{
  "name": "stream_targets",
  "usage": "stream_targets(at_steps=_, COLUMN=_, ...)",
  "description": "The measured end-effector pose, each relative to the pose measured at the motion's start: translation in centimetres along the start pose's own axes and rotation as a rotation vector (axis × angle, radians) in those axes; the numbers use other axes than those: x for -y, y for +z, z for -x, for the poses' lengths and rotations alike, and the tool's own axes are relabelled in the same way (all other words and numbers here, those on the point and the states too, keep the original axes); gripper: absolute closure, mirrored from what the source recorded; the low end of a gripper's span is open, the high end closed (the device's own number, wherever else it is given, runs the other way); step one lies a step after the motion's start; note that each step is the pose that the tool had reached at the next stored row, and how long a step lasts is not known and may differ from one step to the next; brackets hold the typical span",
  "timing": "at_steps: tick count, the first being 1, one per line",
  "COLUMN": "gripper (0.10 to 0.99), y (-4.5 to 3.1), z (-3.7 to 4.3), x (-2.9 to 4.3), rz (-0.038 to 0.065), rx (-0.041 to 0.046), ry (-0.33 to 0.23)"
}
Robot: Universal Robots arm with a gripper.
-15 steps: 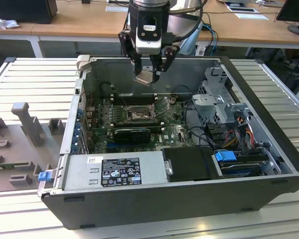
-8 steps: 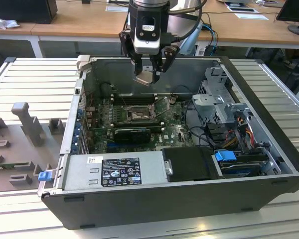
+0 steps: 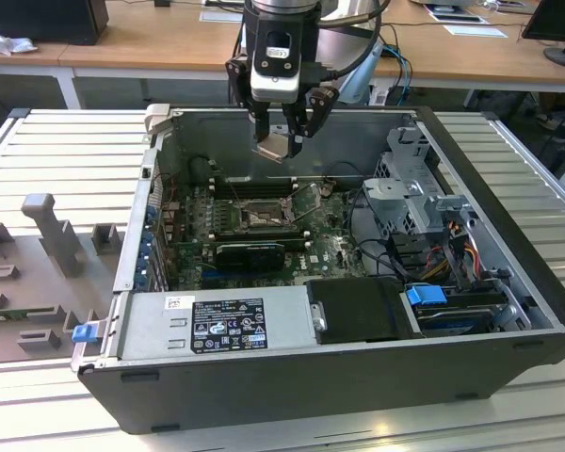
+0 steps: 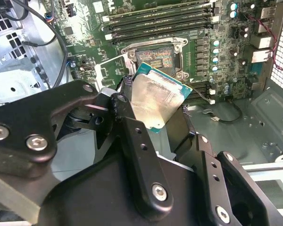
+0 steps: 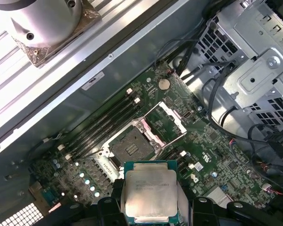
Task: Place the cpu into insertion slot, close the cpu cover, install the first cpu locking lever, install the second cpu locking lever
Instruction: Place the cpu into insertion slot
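The black claw (image 3: 281, 141) grips the small silvery-beige square cpu (image 5: 150, 193) by its edges, well above the dark square insertion slot (image 5: 130, 148), likely to line it up. The thin silvery cpu cover (image 5: 151, 135) stands raised, leaving the slot bare. Print on the chip and on the black-and-white sticker (image 3: 228, 323) cannot be made out.

- Exterior view: bright, even overhead light. The table (image 3: 66, 141) on the exterior view's left of the case (image 3: 358, 381) looks pale, almost washed out.
- Inside the case the light falls off, and the board (image 3: 330, 250) sits in soft shade (no hard-edged shadows).
- The case's outer front wall is the darkest area.
- Second wrist view: the cpu (image 4: 155, 101), over the board, carries streaky white glare.
- First wrist view: the cpu (image 5: 150, 190) reflects a duller, even grey.
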State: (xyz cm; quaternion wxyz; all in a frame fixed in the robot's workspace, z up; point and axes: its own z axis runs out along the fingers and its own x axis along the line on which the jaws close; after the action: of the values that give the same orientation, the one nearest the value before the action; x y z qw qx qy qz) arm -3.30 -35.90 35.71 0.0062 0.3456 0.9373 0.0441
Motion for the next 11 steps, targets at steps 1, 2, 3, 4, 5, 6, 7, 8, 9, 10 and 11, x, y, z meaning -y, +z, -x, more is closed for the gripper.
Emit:
stream_targets(at_steps=1, gripper=0.553, y=0.00, z=0.00, x=0.00, rz=0.000, rx=0.0003, ry=0.003)
stream_targets(at_steps=2, gripper=0.553, y=0.00, z=0.00, x=0.00, rz=0.000, rx=0.0007, ry=0.007)
stream_targets(at_steps=3, gripper=0.553, y=0.00, z=0.00, x=0.00, rz=0.000, rx=0.0009, ry=0.010)
stream_targets(at_steps=4, gripper=0.553, y=0.00, z=0.00, x=0.00, rz=0.000, rx=0.0012, ry=0.014)
stream_targets(at_steps=5, gripper=0.553, y=0.00, z=0.00, x=0.00, rz=0.000, rx=0.0015, ry=0.017)
stream_targets(at_steps=6, gripper=0.553, y=0.00, z=0.00, x=0.00, rz=0.000, rx=0.0017, ry=0.020)
stream_targets(at_steps=7, gripper=0.553, y=0.00, z=0.00, x=0.00, rz=0.000, rx=0.0020, ry=0.023)
stream_targets(at_steps=8, gripper=0.553, y=0.01, z=0.00, x=0.00, rz=0.001, rx=0.0023, ry=0.026)
stream_targets(at_steps=9, gripper=0.553, y=0.01, z=0.00, x=0.00, rz=0.001, rx=0.0027, ry=0.031)
stream_targets(at_steps=10, gripper=0.553, y=0.01, z=0.00, x=0.00, rz=0.001, rx=0.0029, ry=0.033)
stream_targets(at_steps=11, gripper=0.553, y=0.01, z=0.00, x=0.00, rz=0.001, rx=0.0032, ry=0.037)
